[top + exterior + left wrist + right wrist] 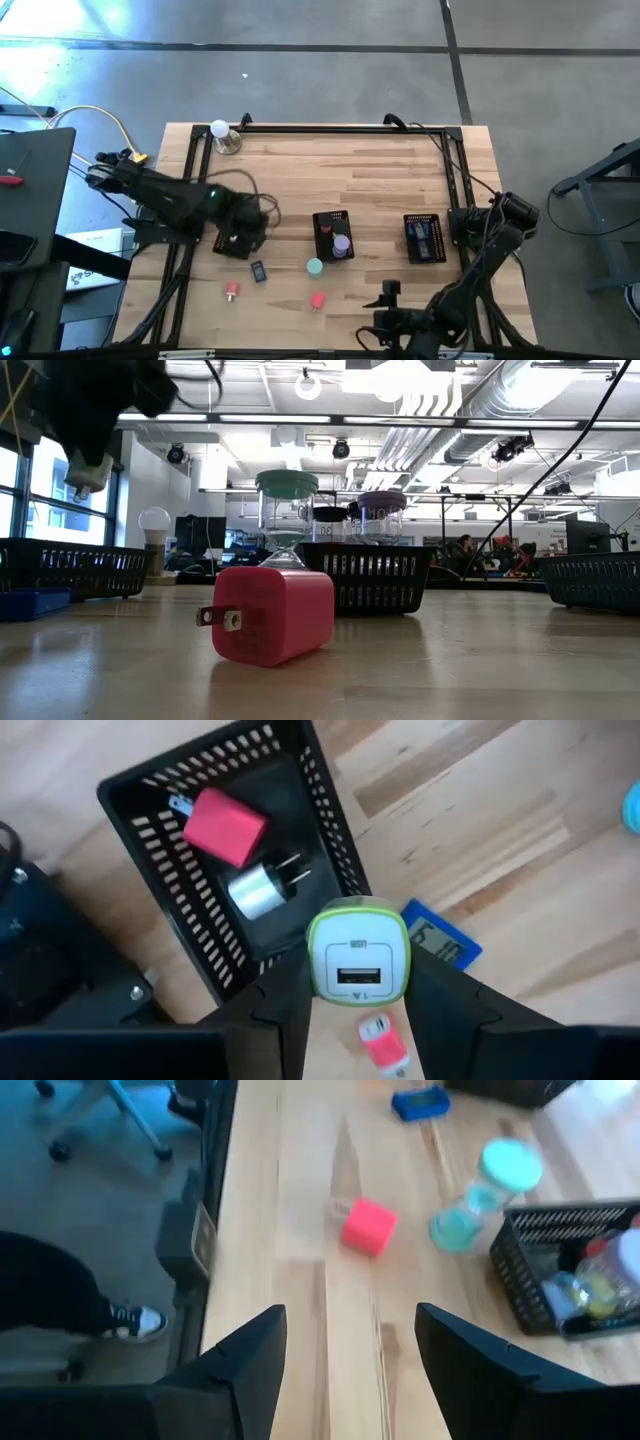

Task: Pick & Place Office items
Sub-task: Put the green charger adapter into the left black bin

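We see the left hand (355, 1010) closed on the flanks of a small green-rimmed white plastic USB charger (358, 958), light, rigid and smooth, hovering beside the black mesh tray (322, 790) near the surface's left edge.

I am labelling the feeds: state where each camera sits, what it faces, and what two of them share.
High view: overhead, straight down on the table; both arms show.
Low view: table height, level across; red charger block close up.
Left wrist view: over a black mesh tray; left tool holds a green-rimmed charger.
Right wrist view: along the table edge; right tool open.
Shared: right wrist and high views both show the teal sand timer.
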Available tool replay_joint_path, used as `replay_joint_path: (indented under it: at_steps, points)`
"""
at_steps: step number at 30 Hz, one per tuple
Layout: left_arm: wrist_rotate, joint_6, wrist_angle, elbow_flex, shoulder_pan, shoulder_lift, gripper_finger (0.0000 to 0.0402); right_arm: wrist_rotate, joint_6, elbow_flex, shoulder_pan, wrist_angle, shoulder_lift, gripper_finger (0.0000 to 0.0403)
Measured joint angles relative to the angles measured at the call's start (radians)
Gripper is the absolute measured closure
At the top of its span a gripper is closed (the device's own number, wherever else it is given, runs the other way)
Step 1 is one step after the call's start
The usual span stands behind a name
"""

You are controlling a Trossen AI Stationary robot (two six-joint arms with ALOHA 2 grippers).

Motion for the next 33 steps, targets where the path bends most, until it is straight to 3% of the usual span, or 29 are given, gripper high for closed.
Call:
replay_joint_path:
  at_steps: [6,10,21,33]
  points:
    - [0.115,0.12,-0.002,0.0,0.238,0.009,0.0281,-0.027,0.006,-0.06,-0.007,0.003,0.0,0.0192]
    - [0.162,0.153,-0.009,0.001,0.326,0.023,0.0281,-0.029,0.007,-0.098,0.004,0.025,0.0,0.0192]
    - [0.274,0.2,-0.008,0.0,0.312,0.15,0.028,-0.03,0.001,-0.139,0.023,0.039,0.0,0.0192]
    - [0.273,0.285,-0.011,-0.014,0.386,0.201,0.028,-0.028,-0.054,-0.139,0.022,0.057,0.0,0.0192]
